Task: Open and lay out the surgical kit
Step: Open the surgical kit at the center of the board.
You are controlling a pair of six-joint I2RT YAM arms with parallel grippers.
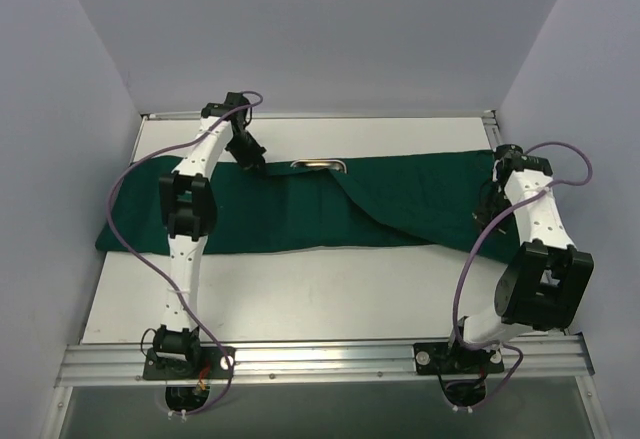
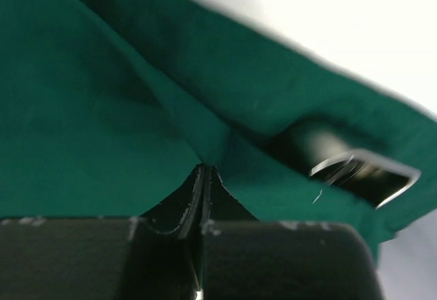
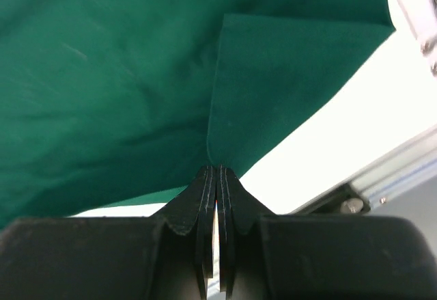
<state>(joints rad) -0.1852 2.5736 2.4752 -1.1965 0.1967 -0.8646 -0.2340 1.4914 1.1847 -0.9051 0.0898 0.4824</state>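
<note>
Lying across the middle of the white table (image 1: 330, 299), the green cloth (image 1: 300, 214) is being pinched by the left gripper (image 2: 205, 171) near its upper left and by the right gripper (image 3: 217, 171) at its right end, while the shiny tray (image 1: 318, 165) is peeking out at its top edge.

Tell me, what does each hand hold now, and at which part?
Both hold the green cloth. The left hand pinches a fold near the steel tray; the right hand pinches its right end.
</note>
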